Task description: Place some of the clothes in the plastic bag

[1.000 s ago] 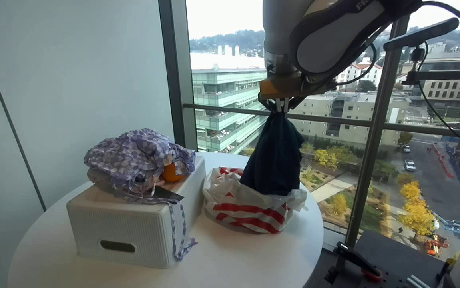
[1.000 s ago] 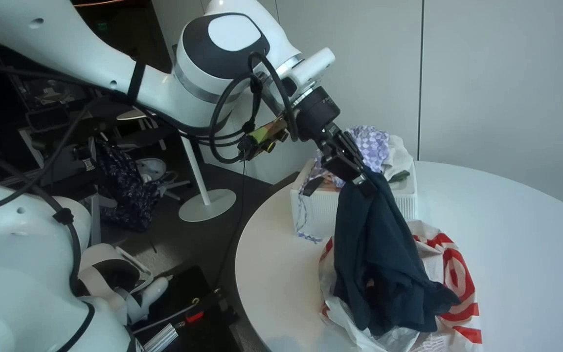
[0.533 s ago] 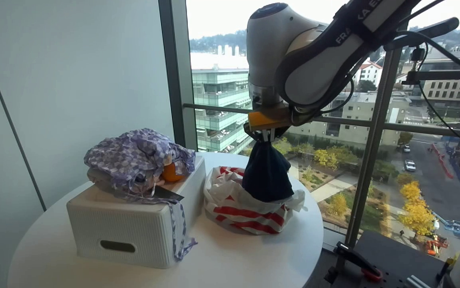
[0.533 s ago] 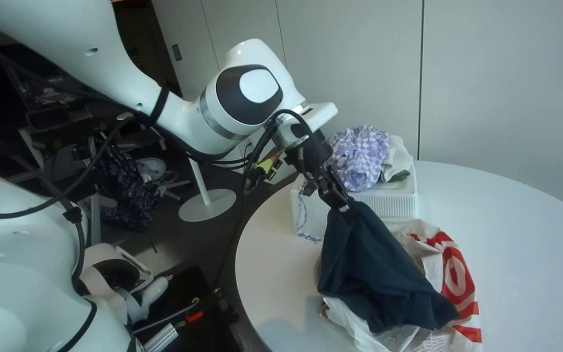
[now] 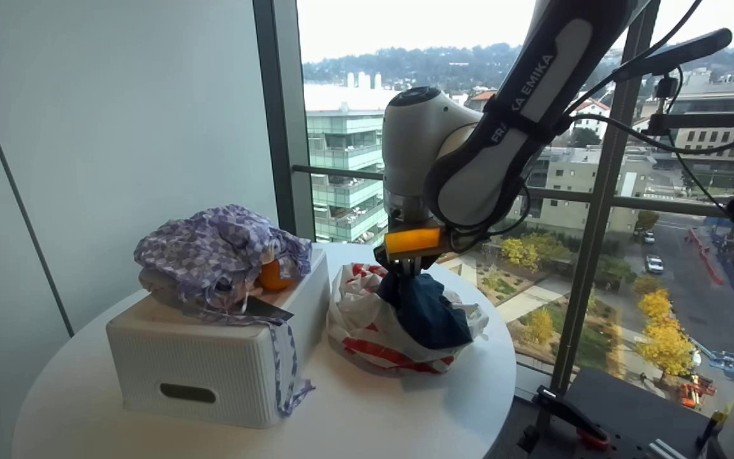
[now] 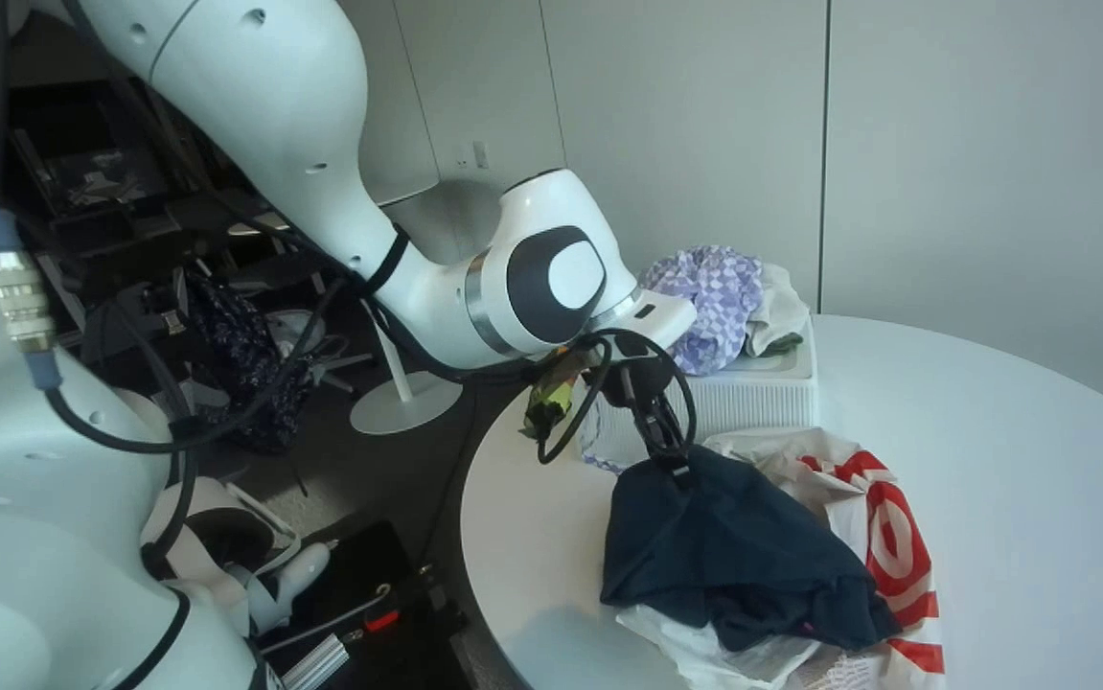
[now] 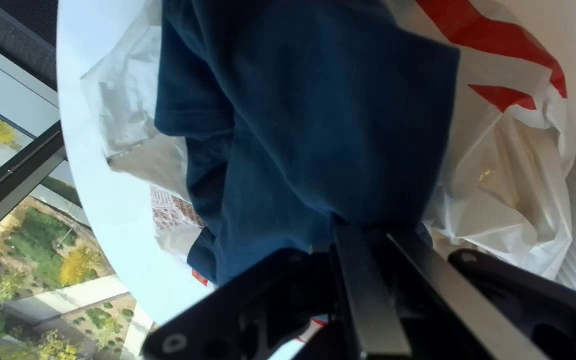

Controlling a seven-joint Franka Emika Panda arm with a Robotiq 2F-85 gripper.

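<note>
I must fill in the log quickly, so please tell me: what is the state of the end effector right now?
End effector: closed, holding the blue cloth by its top.

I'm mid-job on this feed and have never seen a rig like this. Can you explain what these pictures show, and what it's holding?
The machine is a single robot arm ending in a pinching gripper. Two pictures are taken from outside the robot, from different places; the close-up is taken from its wrist. On the round white table stands a white box with purple checked fabric heaped on top. Beside the box is the red-and-white plastic bag. The gripper is closed on a dark blue cloth, which drapes over the bag. How much of it lies inside, I can't tell.
</note>
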